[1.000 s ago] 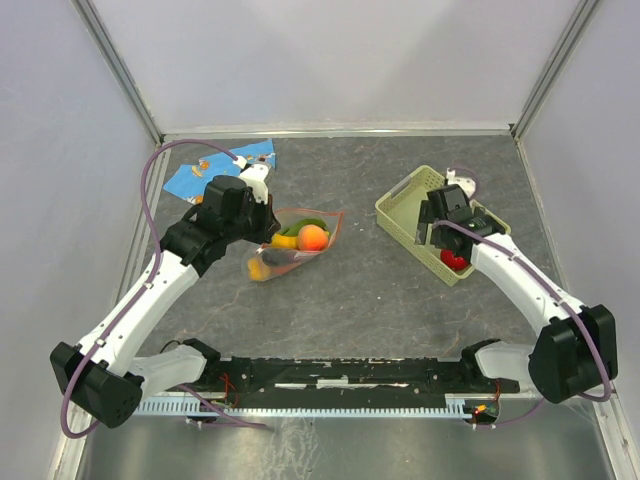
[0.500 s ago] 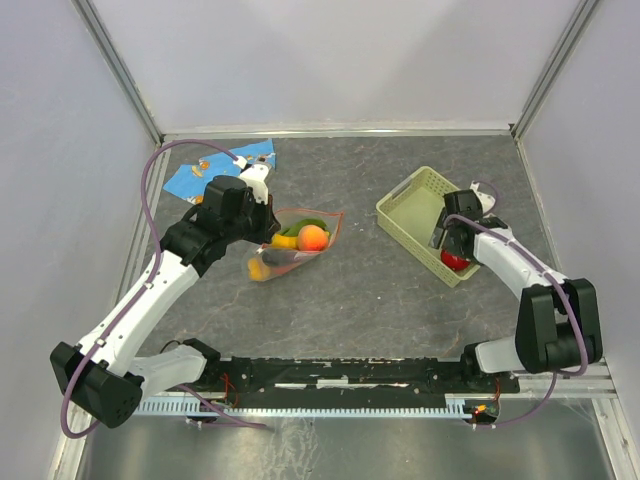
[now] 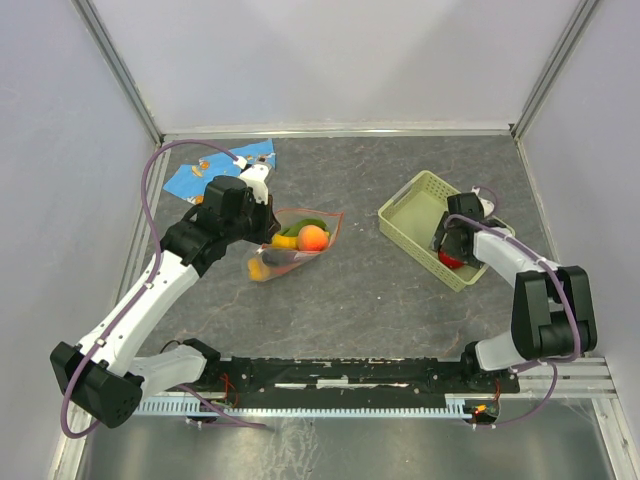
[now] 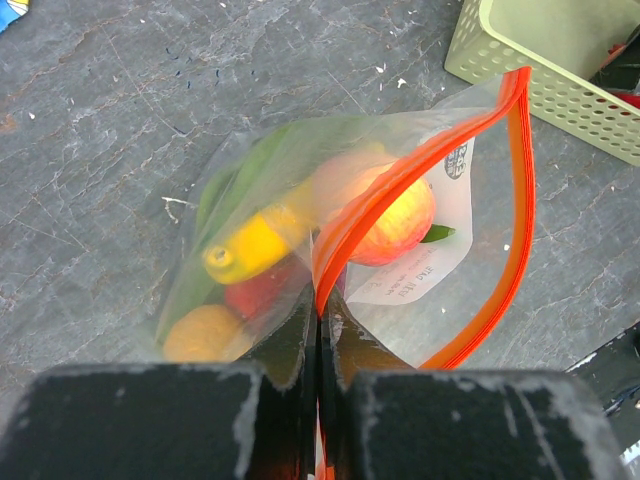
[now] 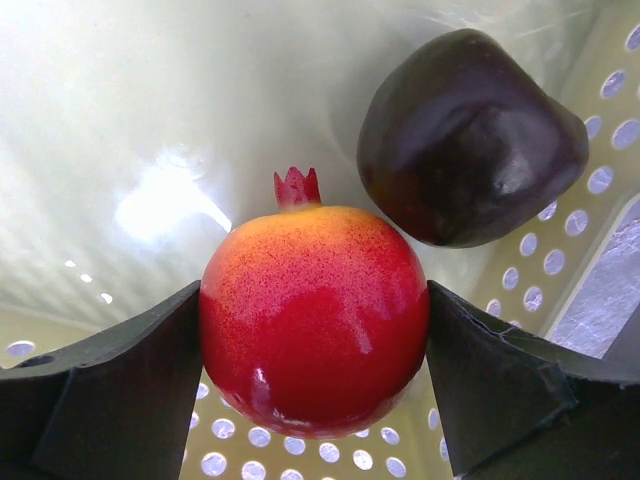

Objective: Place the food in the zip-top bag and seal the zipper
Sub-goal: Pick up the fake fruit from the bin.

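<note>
Since coming down over the last second, now low in the pale green basket with the right gripper. Nudged the basket slightly on the way. Reads as pick phase for the next item, not transport yet.

Wrist view: clamped on the red pomegranate, finger pads against both flanks, fruit centred between them. Cannot tell if lifted. Dark purple eggplant just beyond, up-right, near the fruit, clear of the fingers.

No change on the left: left gripper pinched on the zipper, holding the zip-top bag with its mouth open toward the basket. Peach, banana, leaf and orange already inside.

Bag well apart from the pomegranate, so lift plus cross-table carry needed. Seal not started.
</note>
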Robot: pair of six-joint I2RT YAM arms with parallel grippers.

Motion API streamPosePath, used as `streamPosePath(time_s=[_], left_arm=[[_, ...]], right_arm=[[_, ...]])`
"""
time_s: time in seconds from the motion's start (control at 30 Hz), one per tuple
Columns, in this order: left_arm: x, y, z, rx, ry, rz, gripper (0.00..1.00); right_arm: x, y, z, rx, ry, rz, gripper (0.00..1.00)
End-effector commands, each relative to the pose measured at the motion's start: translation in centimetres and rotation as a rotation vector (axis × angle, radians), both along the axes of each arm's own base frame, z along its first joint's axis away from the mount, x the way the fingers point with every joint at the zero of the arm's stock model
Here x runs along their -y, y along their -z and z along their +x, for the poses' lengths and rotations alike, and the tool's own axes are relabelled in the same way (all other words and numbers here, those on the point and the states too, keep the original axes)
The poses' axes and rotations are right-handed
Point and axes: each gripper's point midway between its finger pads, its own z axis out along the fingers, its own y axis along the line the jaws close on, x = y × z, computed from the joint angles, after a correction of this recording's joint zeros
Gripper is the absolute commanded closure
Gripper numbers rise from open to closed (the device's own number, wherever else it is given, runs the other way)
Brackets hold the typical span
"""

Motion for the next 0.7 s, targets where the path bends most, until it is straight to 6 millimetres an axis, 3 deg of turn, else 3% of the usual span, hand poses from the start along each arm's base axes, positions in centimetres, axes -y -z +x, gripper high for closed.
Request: streamPosePath(time_s=[0.0, 0.3, 0.53, 0.67], left_arm=[[0.4, -1.2, 0.8, 0.062, 0.028, -0.013, 0.97], [0.4, -1.1, 0.8, 0.06, 0.026, -0.011, 0.97], [0.5, -0.8, 0.9, 0.052, 0.027, -0.008, 0.97], [0.6, -0.9, 0.9, 0.053, 0.029, -0.01, 0.97]], right_arm=[[-0.5, -2.0, 0.9, 0.072, -0.027, 0.032, 0.2], [-2.3, -8.3, 1.7, 0.232, -0.123, 0.06, 0.25], [-6.6, -14.0, 2.3, 0.397, -0.266, 0.059, 0.25], [-10.2, -17.5, 2.6, 0.5, -0.379, 0.08, 0.25]])
